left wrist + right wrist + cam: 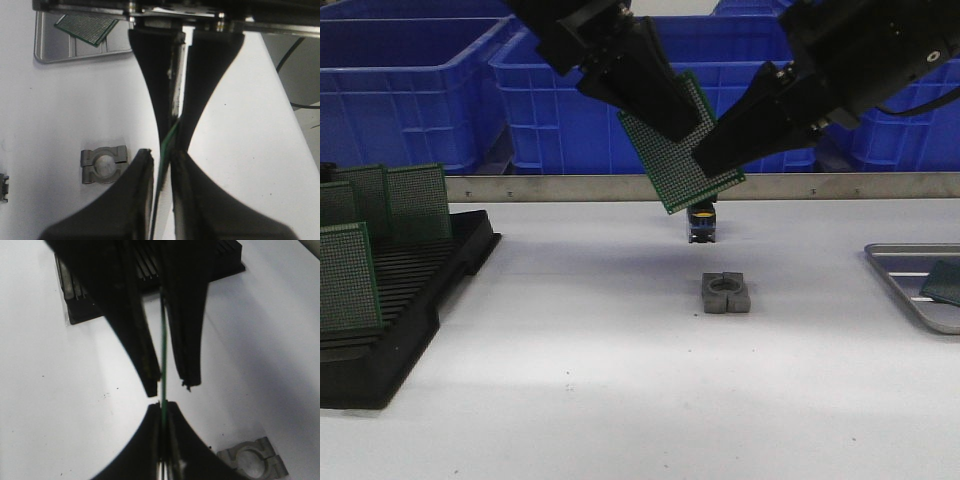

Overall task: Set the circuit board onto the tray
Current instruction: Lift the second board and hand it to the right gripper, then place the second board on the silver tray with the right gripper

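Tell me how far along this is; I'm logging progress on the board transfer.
One board already lies on the tray. The circuit board is in mid-air over the table, with both the left gripper and right gripper on it. Several boards remain in the black rack.

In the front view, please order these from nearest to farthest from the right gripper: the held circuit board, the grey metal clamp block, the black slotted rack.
1. The held circuit board, between the fingertips of the right gripper in mid-air.
2. The grey clamp block, on the table below it.
3. The black slotted rack, far off at the table's left side.
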